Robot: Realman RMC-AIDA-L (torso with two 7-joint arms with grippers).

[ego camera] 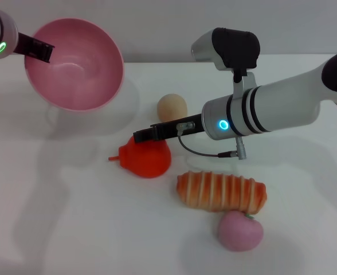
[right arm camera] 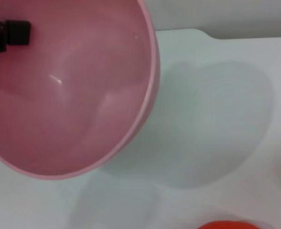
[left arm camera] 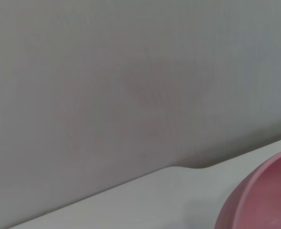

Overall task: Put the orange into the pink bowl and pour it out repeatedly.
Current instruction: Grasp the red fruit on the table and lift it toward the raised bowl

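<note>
The left gripper (ego camera: 42, 50) clamped the rim of the large glossy pink plastic bowl (ego camera: 77, 74), held tilted above the white table (ego camera: 71, 217) at far left. The right gripper (ego camera: 142, 136) hovered over the lumpy red-orange toy orange (ego camera: 145, 159) at centre; its jaw state could not be told.

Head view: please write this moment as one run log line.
left gripper: holds pink bowl tilted, empty | right gripper: at orange on table

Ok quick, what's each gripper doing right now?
Left gripper: shut on the tilted, raised pink bowl.
Right gripper: over the orange; cannot be told.
</note>
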